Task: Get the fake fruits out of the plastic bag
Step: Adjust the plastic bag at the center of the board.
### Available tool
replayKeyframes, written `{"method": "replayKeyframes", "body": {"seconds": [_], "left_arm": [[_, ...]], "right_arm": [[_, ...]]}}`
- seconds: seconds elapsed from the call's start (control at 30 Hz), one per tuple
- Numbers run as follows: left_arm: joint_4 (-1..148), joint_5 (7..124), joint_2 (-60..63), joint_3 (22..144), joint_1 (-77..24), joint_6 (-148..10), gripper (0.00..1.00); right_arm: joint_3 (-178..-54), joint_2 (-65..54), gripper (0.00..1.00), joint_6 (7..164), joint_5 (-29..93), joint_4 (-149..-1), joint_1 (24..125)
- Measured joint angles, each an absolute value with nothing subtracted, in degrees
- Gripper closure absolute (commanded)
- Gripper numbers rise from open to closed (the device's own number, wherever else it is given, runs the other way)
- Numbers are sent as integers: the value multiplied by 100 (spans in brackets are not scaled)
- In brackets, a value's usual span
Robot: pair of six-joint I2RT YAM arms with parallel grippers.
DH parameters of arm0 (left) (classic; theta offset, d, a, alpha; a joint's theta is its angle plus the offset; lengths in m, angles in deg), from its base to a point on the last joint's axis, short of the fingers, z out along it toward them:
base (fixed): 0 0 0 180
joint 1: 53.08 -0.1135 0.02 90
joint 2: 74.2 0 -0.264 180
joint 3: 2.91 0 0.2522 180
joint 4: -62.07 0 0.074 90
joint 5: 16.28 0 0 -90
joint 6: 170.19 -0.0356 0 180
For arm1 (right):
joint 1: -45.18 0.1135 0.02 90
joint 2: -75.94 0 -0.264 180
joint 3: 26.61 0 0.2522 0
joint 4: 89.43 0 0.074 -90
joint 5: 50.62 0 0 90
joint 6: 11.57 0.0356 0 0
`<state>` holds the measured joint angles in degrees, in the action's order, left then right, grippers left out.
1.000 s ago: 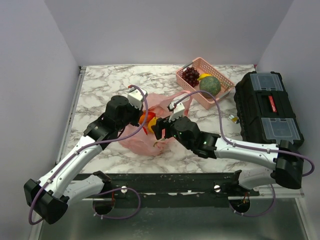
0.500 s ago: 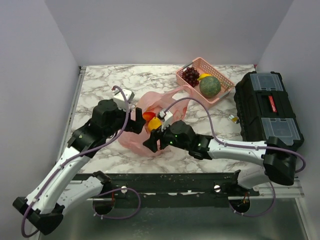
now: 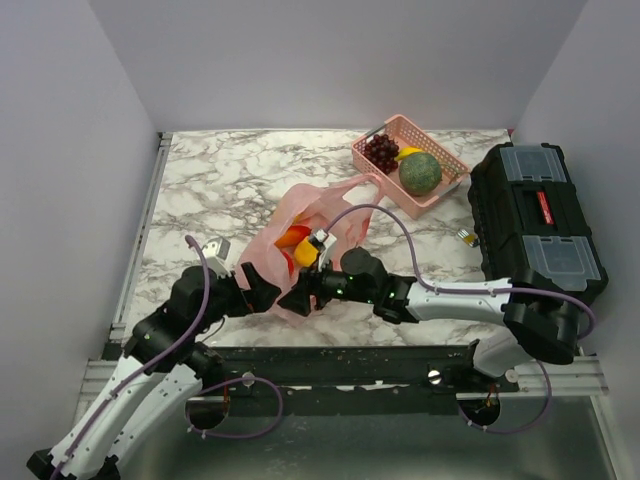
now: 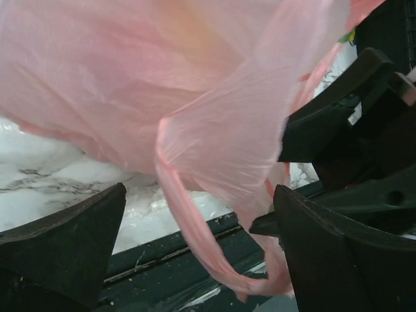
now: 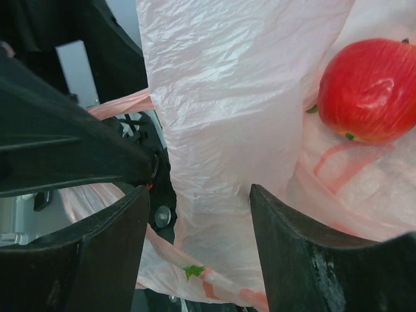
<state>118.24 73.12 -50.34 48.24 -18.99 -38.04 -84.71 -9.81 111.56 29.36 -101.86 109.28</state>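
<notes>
Left claw [image 4: 198, 195]: fingers apart, wide gap. Film and one loop handle of the plastic bag [image 4: 195, 97] hang in that gap, and I see no pinch on it. Right claw [image 5: 200, 192]: fingers also apart, narrower gap, with a sheet of bag film running through it loose. The two claws sit just beside each other at the bag's near end, by the near edge of the tabletop [image 3: 220, 170]; left claw [image 3: 262, 292], right claw [image 3: 298, 296].

The plastic bag [image 3: 330, 205] lies mid-tabletop, stretching from the claws toward the basket [image 3: 436, 197]. Inside it are a red apple [image 5: 370, 91], an orange fruit [image 3: 292, 236] and a yellow fruit [image 3: 307, 254]. The last two show at the bag's opening, just beyond the right claw.

Already in the basket at far right: grape bunch [image 3: 381, 150], melon [image 3: 420, 172], and banana [image 3: 407, 153], partly hidden behind the melon. A black toolbox [image 3: 535, 215] sits to the right of the basket.
</notes>
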Motion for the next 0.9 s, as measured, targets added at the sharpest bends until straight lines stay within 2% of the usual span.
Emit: {"method": "replayKeyframes", "body": {"seconds": [0.2,0.37,0.43,0.53,0.57,0.63,0.7,0.77,0.83,0.9], "left_arm": [[11177,7260,-5781,3888,-1899,-3194,7],[10406,7067,-5545,3829,-1913,-3043,17],[10233,6960,-5298,3829,-1921,-3019,15],[10023,6694,-5008,3818,-1926,-3019,5],[9920,6589,-4990,3799,-1926,-3019,5],[9647,6396,-5030,3681,-1926,-2984,20],[9507,6326,-5113,3571,-1926,-2936,43],[9505,6348,-5073,3558,-1926,-2864,57],[9516,6431,-4997,3556,-1926,-2847,76],[9516,6517,-4927,3556,-1926,-2882,88]], "right_arm": [[-8095,-979,40,11154,2595,-10466,10928],[-7894,-1007,41,11138,2298,-10748,10932],[-7885,-1055,42,11134,2237,-10814,10941],[-7885,-1106,42,11121,2184,-10914,10965],[-7885,-1119,42,11110,2167,-10936,10972],[-7887,-1141,42,11092,2136,-10971,10974],[-7887,-1149,41,11082,2121,-11006,10974],[-7887,-1147,40,11068,2119,-11030,10976],[-7890,-1110,39,11031,2140,-10982,10976],[-7890,-979,34,10979,2258,-10829,10980]]}}
